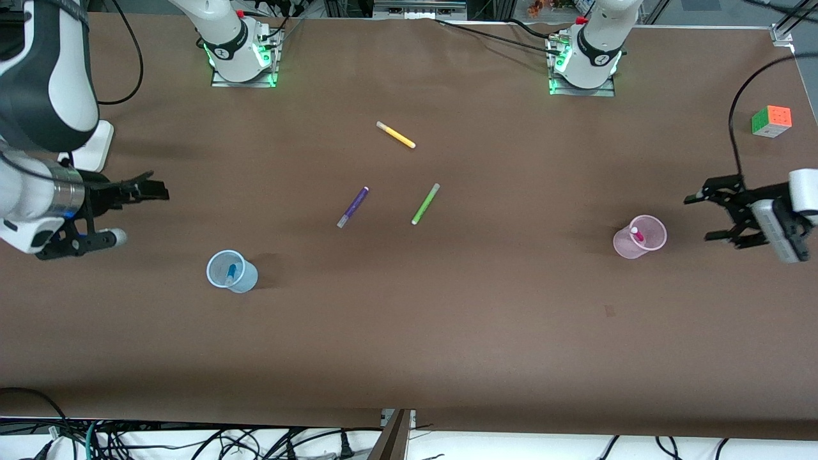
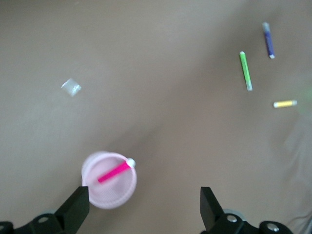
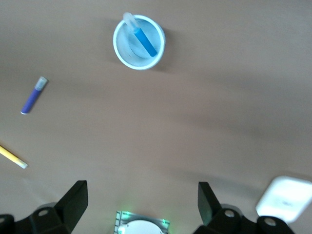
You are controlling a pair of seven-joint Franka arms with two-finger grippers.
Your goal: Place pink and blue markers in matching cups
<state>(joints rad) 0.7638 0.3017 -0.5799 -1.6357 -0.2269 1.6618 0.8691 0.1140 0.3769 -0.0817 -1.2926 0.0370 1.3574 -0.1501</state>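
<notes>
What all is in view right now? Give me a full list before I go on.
pink marker: one, magenta, standing in the pink cup.
pink cup: one, pale pink, toward the left arm's end of the table.
blue marker: one, blue, standing in the blue cup.
blue cup: one, pale blue, toward the right arm's end.
purple marker: one, lying mid-table.
lime-green marker: one, lying beside the purple marker.
yellow marker: one, lying farther from the front camera than the other two.
puzzle cube: one, multicoloured, at the left arm's end.
left end effector: open, empty, up beside the pink cup.
right end effector: open, empty, up beside the blue cup.
</notes>
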